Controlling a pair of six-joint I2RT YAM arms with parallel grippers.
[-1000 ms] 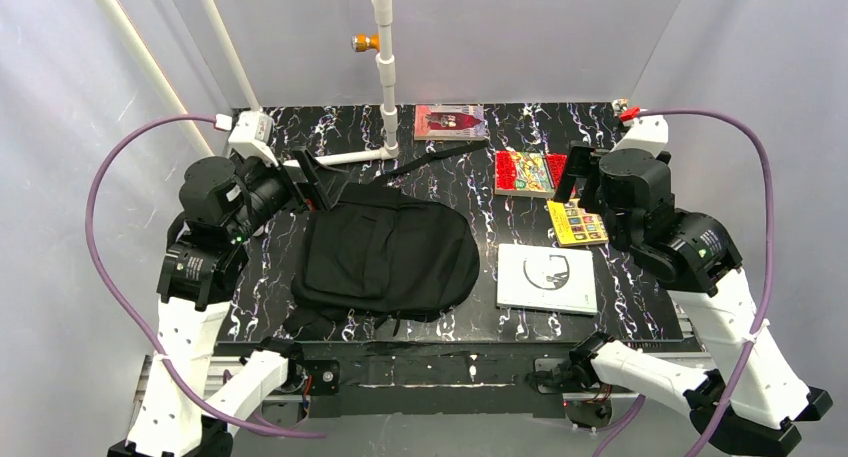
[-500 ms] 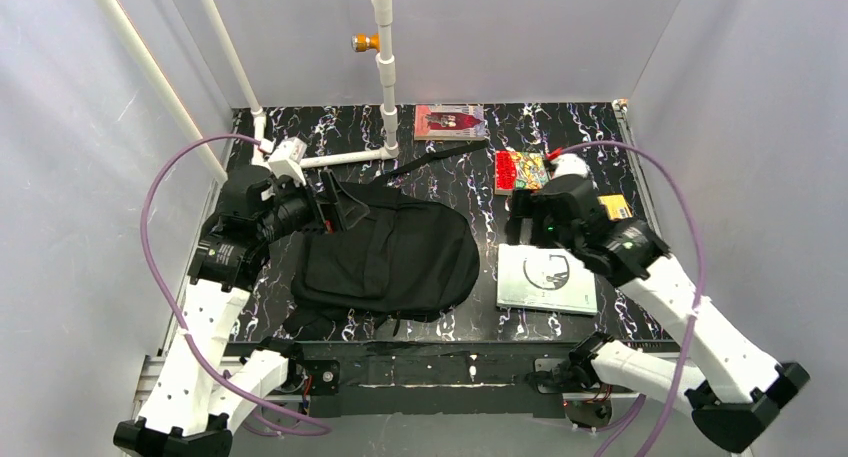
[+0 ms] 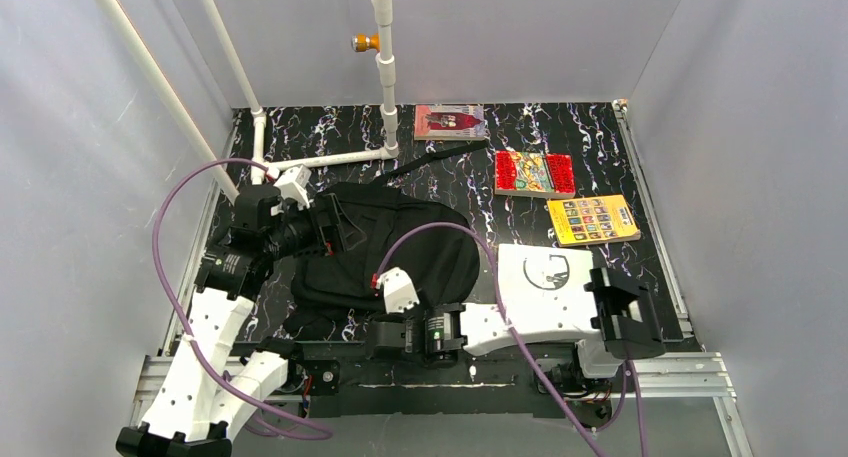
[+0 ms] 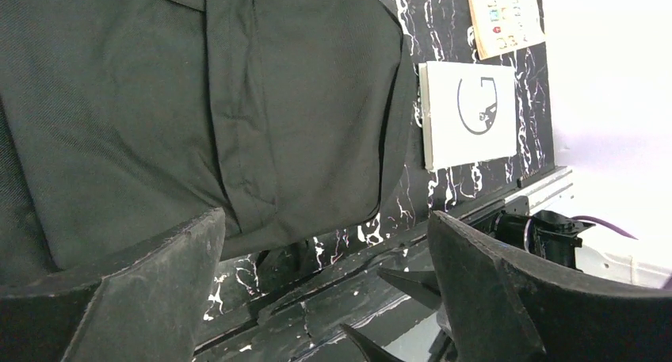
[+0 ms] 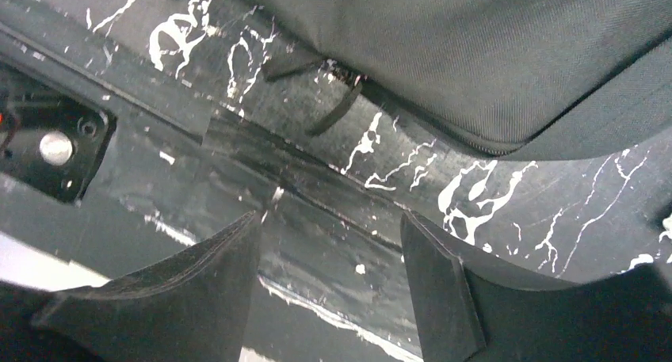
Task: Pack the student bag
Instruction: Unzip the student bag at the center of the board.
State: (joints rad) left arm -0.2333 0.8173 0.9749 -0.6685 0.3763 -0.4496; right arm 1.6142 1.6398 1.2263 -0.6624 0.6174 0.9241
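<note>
The student bag (image 3: 400,257), a large black backpack, lies flat mid-table. It fills the left wrist view (image 4: 198,100), and its near edge shows in the right wrist view (image 5: 491,53). My left gripper (image 3: 335,222) is open and empty, hovering over the bag's far-left part (image 4: 325,291). My right gripper (image 3: 372,335) is open and empty, low at the table's near edge just in front of the bag, pointing left (image 5: 329,283). A white book (image 3: 550,272) lies right of the bag, its near side hidden under my right arm; it also shows in the left wrist view (image 4: 467,112).
A yellow book (image 3: 592,220), a red book (image 3: 534,173) and a pink book (image 3: 450,121) lie at the back right. A white pipe frame (image 3: 385,67) stands at the back. A black strap (image 3: 440,157) runs from the bag. A zip pull (image 5: 333,108) hangs at its near edge.
My right arm has swung from the books at the right down to the near edge, gripper now in front of the bag. My left gripper has moved a little right, over the bag.
</note>
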